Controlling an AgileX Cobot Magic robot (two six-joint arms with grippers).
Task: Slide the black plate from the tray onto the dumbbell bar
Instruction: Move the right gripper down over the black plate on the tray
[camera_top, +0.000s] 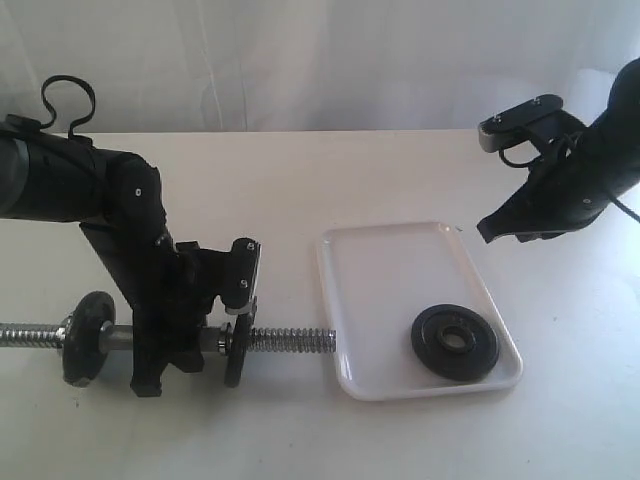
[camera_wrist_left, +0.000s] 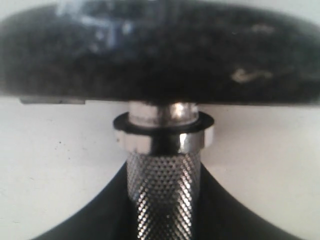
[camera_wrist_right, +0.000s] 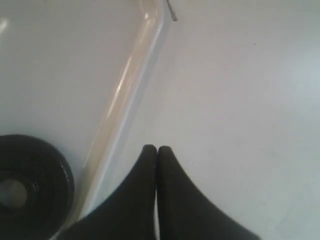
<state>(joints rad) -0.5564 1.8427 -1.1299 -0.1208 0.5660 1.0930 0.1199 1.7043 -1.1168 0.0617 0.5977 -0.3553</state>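
Plate flat in tray | we see left gripper clamped on dumbbell bar | right gripper pinched closed, empty, hovering beside tray

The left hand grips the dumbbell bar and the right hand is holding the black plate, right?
No. The left hand does grip the dumbbell bar, but the right hand is shut and empty; the exterior view shows the black plate lying in the tray.

- Dumbbell bar: its left end runs off the exterior view, and its middle is hidden behind the left gripper.
- Black plate: cropped in the right wrist view.
- Dumbbell disc: blurred and cropped.
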